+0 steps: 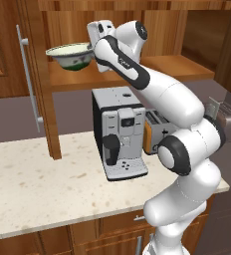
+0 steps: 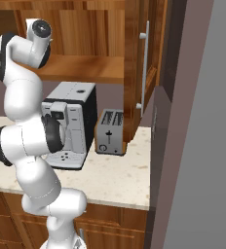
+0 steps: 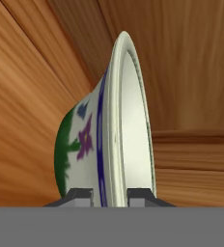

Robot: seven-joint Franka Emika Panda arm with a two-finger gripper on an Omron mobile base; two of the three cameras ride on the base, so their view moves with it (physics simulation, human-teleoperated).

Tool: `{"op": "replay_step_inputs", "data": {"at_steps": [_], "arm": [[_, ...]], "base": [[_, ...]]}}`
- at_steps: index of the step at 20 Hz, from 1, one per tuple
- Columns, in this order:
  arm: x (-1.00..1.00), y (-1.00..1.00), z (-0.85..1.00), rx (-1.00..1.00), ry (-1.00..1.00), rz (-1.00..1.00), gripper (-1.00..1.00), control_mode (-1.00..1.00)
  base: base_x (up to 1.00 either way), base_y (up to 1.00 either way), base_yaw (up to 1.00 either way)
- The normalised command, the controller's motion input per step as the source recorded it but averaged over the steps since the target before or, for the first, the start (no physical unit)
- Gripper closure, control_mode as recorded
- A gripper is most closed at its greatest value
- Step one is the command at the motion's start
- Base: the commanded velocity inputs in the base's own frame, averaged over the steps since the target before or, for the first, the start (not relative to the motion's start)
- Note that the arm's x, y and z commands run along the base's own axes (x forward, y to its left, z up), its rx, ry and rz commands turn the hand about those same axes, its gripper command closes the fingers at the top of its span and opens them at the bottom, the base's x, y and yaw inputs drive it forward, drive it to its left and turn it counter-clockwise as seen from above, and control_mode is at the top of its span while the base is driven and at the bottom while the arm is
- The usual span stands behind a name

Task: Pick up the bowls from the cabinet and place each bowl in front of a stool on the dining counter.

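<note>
The cabinet [image 1: 53,74] stood open above the counter [image 1: 33,184], its plank shelf above the coffee machine [image 1: 118,133] and toaster [image 1: 155,130]. The white arm rose from the base, bent at the elbow and reached up-left to the shelf. Its gripper [image 3: 111,197] pinched the rim of the cream-white bowl [image 1: 70,55], one finger inside, one outside, at the shelf's left end.

Bowl at the gripper's tips, inside the open cabinet

The bowl [image 3: 109,140] stands edge-on straight ahead of the gripper [image 3: 110,195], its rim between the two fingertips [image 3: 79,195], one on each side of the wall. Beyond the bowl lie the cabinet [image 1: 53,119] shelf and back panel. Below the hand, on the counter [image 1: 33,184], the coffee machine [image 1: 118,132] stands with the toaster [image 2: 110,132] just beside it.
</note>
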Motion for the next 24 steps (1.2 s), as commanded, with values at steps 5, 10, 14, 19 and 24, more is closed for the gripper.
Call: {"op": "replay_step_inputs", "data": {"at_steps": [5,10,14,19,24], "arm": [[-0.01,-0.03,0.0,0.0,0.0,-0.03,1.0,-1.0],[-0.05,-0.38,0.0,0.0,-0.01,-0.05,1.0,-1.0],[-0.19,-0.36,0.0,0.0,-0.05,-0.06,1.0,-1.0],[-0.3,-0.22,0.0,0.0,-0.07,-0.03,1.0,-1.0],[-0.38,-0.19,0.0,0.0,-0.06,-0.01,1.0,-1.0]], "base": [[0.0,0.0,0.0],[0.0,0.0,0.0],[0.0,0.0,0.0],[0.0,0.0,0.0],[0.0,0.0,0.0]]}}
